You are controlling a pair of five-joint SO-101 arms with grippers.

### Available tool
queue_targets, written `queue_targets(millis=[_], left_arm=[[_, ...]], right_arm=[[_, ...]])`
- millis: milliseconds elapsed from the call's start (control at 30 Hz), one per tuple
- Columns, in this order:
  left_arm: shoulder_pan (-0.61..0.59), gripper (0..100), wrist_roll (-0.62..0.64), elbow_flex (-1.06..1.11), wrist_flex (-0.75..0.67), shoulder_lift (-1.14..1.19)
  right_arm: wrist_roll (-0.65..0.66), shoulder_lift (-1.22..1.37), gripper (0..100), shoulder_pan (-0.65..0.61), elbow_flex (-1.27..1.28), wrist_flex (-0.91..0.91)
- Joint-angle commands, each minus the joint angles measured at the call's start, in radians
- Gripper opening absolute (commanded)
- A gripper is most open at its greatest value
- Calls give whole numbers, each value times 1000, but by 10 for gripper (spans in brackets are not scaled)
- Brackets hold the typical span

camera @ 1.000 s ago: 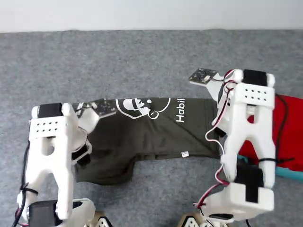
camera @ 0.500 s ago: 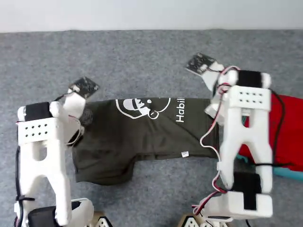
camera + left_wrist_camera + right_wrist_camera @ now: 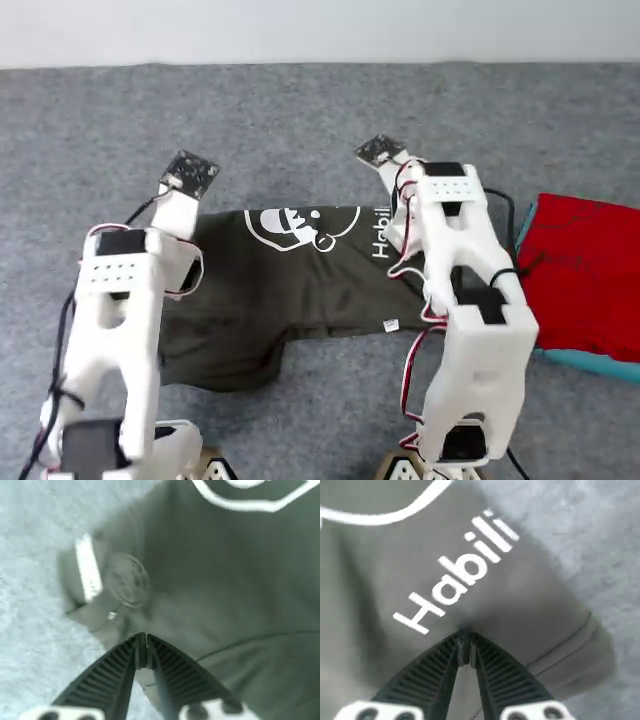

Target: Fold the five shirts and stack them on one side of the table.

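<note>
Since the earlier frames the right arm (image 3: 465,300) had swung off the red shirt (image 3: 585,270) and across to the lettered end of the olive shirt (image 3: 300,280), while the left arm (image 3: 115,300) had shifted forward over the shirt's opposite end. From the high view, the olive shirt lay partly folded in the middle of the grey table (image 3: 300,120), in the same place as before. The red shirt was now uncovered at the table's right edge, resting on a teal garment (image 3: 600,362). In the left wrist view, the left gripper (image 3: 141,647) was clenched, its tips meeting just above the olive fabric near the collar and its white label (image 3: 89,567). Whether any cloth was nipped could not be determined. In the right wrist view, the right gripper (image 3: 463,641) was likewise clenched, with its tips against the olive fabric just below the white lettering (image 3: 455,580).
</note>
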Motion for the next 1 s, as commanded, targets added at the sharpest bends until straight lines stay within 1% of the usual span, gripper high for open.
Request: queue_targets(millis=[0,133,300,600,667,767,900,967], left_arm=[[-3,6,-46,-8,-25,51],[-2,6,-52,-36,-23,77],[-2,6,-55,-59,-9,72],[-17,6,-49,-240,212,46],[-61,6,-17,-269,222,0],[-180,6,-2,-289,222,-75],[-381,6,-3,-285,224,-121],[-489,6,-26,-285,219,-121]], right_arm=[[-3,79,14,48,-201,2],[-2,203,14,87,-393,51],[-2,262,14,76,-614,259],[-5,259,14,-31,-838,625],[-8,245,14,-47,-844,624],[-8,185,15,-79,-802,622],[-8,56,19,-163,-618,622],[-6,-25,20,-217,-508,621]])
